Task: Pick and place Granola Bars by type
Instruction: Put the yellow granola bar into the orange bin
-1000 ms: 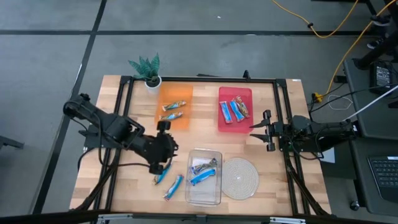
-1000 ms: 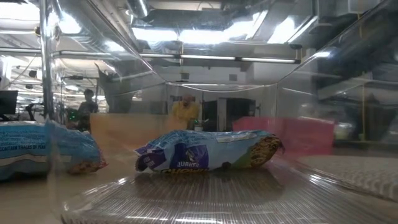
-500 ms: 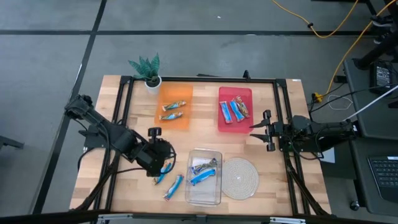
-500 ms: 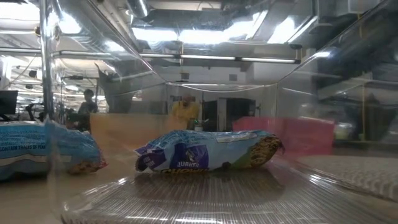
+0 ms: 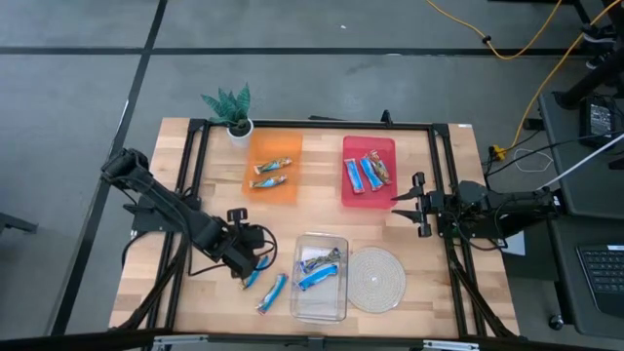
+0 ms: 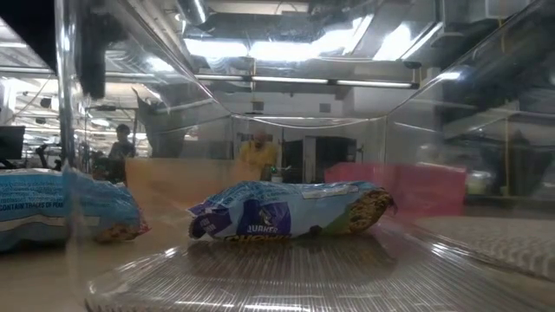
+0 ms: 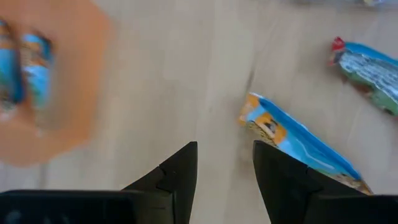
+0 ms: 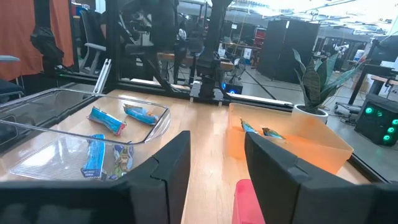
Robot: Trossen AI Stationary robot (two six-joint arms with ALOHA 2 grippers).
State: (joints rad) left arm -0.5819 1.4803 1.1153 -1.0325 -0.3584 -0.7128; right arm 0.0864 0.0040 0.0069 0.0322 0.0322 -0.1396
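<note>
Granola Bars (image 5: 318,270) scattered around the clear tray (image 5: 321,310) as landmark: two blue ones inside it, two more blue ones (image 5: 263,285) loose on the wood just to its left, two on the orange tray (image 5: 272,186) beyond it on the far left, three on the red tray (image 5: 368,194) beyond it on the far right. Woven mat (image 5: 377,278) touching distance to the clear tray's right.

Left gripper (image 5: 255,261) low over the table just left of the clear tray, fingers apart, clamped on nothing. Seen only in the left wrist view: a blue and orange bar (image 7: 298,142) lying slantwise on bare wood just past one dark finger, not between the two; a second wrapper (image 7: 367,70) farther off; orange tray edge blurred at the side.

Right gripper (image 5: 417,205) waiting right of the red tray, well clear of the clear tray, fingers apart and empty. Shown only by the right wrist view: the clear tray's raised curved rim (image 8: 155,118) with two bars within, and a potted plant (image 8: 311,84) behind the orange tray.

Low view from inside the clear tray: one blue bar (image 6: 290,211) flat on the ribbed floor, another (image 6: 61,208) beyond the wall.

Open wood between the clear tray and both coloured trays; black frame rails along the table edges.
</note>
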